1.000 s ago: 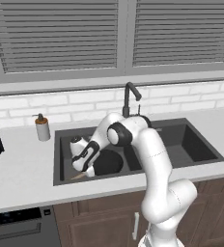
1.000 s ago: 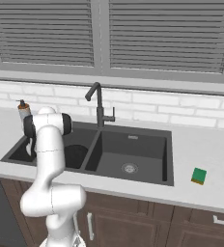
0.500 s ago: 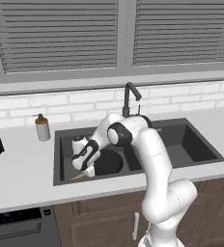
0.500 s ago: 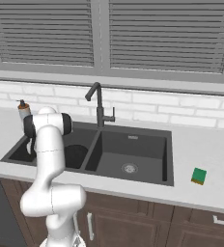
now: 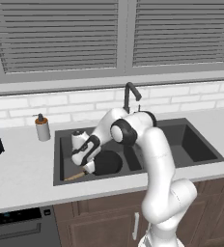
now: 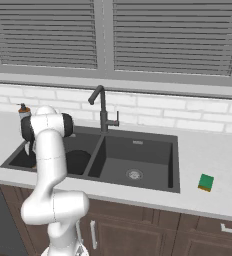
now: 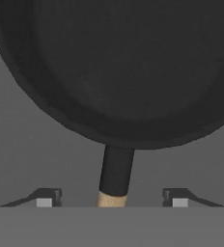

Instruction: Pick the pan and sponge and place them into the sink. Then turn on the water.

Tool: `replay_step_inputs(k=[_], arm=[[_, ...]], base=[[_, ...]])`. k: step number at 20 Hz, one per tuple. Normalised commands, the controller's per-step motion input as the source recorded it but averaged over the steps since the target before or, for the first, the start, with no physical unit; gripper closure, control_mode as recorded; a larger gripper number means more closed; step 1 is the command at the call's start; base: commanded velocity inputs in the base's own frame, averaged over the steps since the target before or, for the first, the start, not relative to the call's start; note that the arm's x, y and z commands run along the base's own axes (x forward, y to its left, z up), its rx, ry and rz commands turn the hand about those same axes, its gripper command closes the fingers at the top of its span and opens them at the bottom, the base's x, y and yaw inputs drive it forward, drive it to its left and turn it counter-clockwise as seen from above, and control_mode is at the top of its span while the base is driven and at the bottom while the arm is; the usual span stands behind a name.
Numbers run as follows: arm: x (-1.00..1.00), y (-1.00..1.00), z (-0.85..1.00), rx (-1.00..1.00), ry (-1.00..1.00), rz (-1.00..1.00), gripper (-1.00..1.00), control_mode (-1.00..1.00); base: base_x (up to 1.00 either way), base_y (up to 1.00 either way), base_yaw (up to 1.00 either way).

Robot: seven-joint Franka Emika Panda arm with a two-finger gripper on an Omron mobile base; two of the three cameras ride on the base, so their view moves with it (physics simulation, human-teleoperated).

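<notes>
1. The gripper (image 7: 112, 200) was down in the left basin of the sink (image 5: 61, 159), and its two tips stood wide apart, one on each side of the pan's handle. It held nothing.
2. The pan (image 5: 107, 162) lay on the floor of that left basin, so the job at hand looked like letting go and backing away.
3. To do that well, I think the hand should lift straight up first. That way the tips would not bump the handle (image 7: 116, 174) and drag the pan.
4. It should also stay clear of the faucet (image 5: 129, 95), which stood at the back of the sink, just behind the arm.
5. The pan was round and black, with a dull, dark inside.
6. Its handle was thin. It was dark next to the pan and light brown wood farther out, and it pointed toward the front left corner of the sink.
7. The sponge (image 6: 205, 182) was green with a yellow layer. It sat on the counter (image 6: 213, 200), to the right of the sink and well apart from it.
8. I think the sponge still had to go in, and no water ran from the faucet.
</notes>
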Motion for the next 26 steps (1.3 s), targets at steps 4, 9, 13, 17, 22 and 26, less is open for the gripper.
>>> replay_step_inputs(k=[4,9,13,17,22,26], arm=[[0.0,-0.14,0.89,0.05,0.0,0.0,-1.0,-1.0],[-0.05,-0.1,0.85,0.0,-0.04,0.0,-1.0,-1.0],[-0.32,-0.16,1.0,-0.01,-0.1,0.01,-1.0,-1.0],[-0.02,-0.07,1.0,-0.01,-0.04,0.01,-1.0,-1.0],[-0.1,-0.14,0.79,-0.04,0.07,0.08,-1.0,-1.0],[-0.02,-0.18,0.05,-0.07,0.16,0.03,-1.0,-1.0]], base=[[0.0,0.0,0.0],[0.0,0.0,0.0],[0.0,0.0,0.0],[0.0,0.0,0.0],[0.0,0.0,0.0],[0.0,0.0,0.0]])
